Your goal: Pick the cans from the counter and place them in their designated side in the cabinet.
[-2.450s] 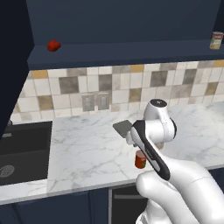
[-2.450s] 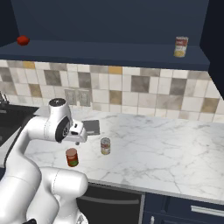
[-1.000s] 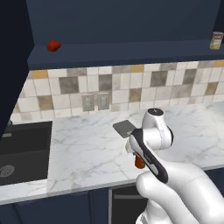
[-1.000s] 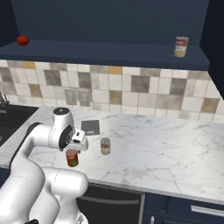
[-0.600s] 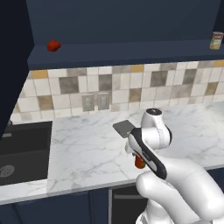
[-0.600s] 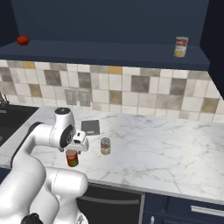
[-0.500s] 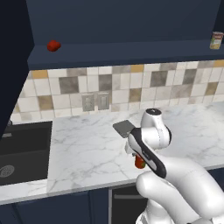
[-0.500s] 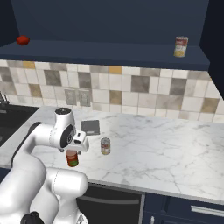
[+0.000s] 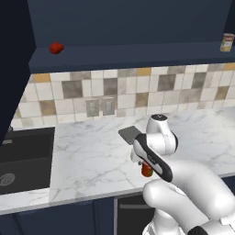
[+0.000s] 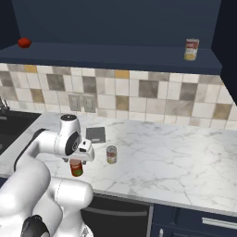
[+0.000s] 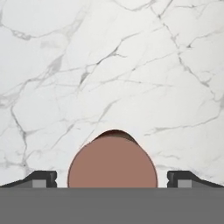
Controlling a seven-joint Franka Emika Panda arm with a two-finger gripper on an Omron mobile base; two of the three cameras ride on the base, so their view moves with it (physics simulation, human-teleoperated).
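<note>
While poised over red can (image 10: 76,167) at front of counter (image 10: 185,166), gripper (image 11: 112,179) spread wide, nothing gripped. Labelled can (image 10: 111,154) just beside. Neither shelved in cabinet (image 10: 115,55) yet; another tin (image 10: 191,49) there.

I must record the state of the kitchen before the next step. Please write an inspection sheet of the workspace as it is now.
Surface: white marble counter, dry, nothing spilled.
Job's things: red can upright near the front edge, directly under the hand; labelled can upright beside it, apart; third can on the cabinet shelf, right end.
Clutter: small red lump on the shelf's left end; dark flat square on the counter.
Hand: hand open, one finger on each side of the red can, not closed on it.
Cables: nothing seen.
Surroundings: tiled backsplash, dark sink.
</note>
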